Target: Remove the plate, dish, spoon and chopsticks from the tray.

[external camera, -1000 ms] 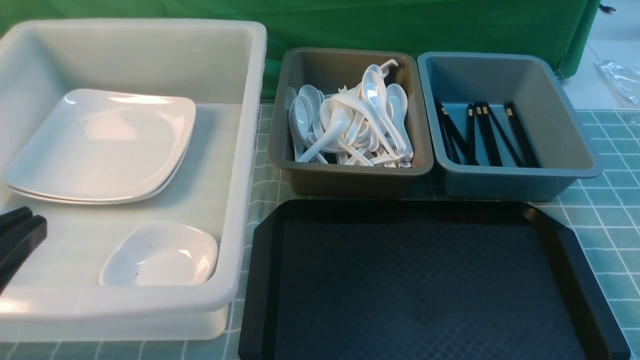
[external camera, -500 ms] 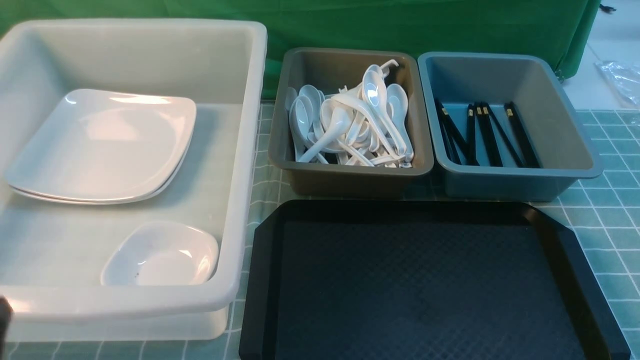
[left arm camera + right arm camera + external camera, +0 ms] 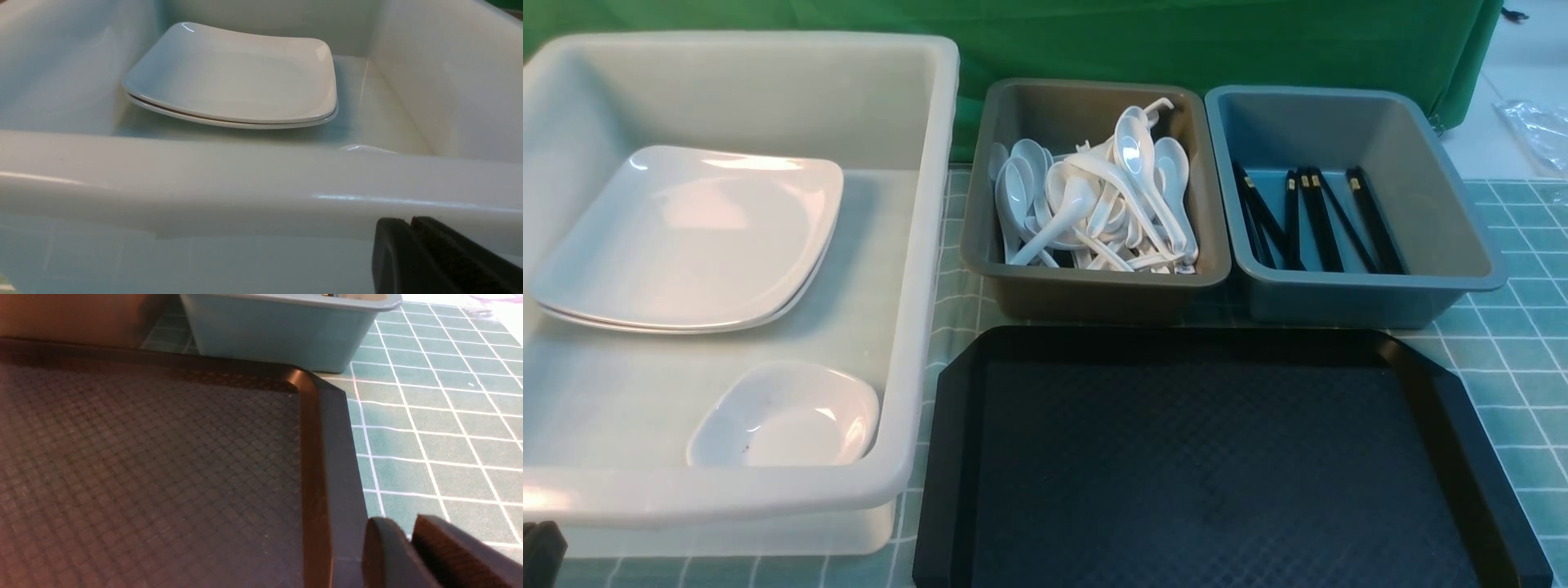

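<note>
Tray (image 3: 1217,465) fills the near middle of the front view, its black floor bare and its near edge cut off by the frame. The plate (image 3: 686,237) lies stacked on another in the white tub (image 3: 923,269) to the left, with the dish (image 3: 784,416) nearer, in the tub's near right corner. The spoon cannot be told apart among the heap of white spoons (image 3: 1094,204) in the grey tub (image 3: 1094,290); the chopsticks (image 3: 1315,220) lie with other black sticks in the blue tub (image 3: 1372,286). Only a dark sliver of the left gripper (image 3: 538,551) shows at the bottom left corner; the right one is out of sight.

In the left wrist view the tub's rim hides most of the dish, leaving a thin white edge. The left gripper's jaws are pressed together, holding nothing, outside the tub's near wall.

The right wrist view shows the right gripper (image 3: 408,535) partly cropped, jaws partly open and empty, over the tray's rim near a cut-off corner.
</note>
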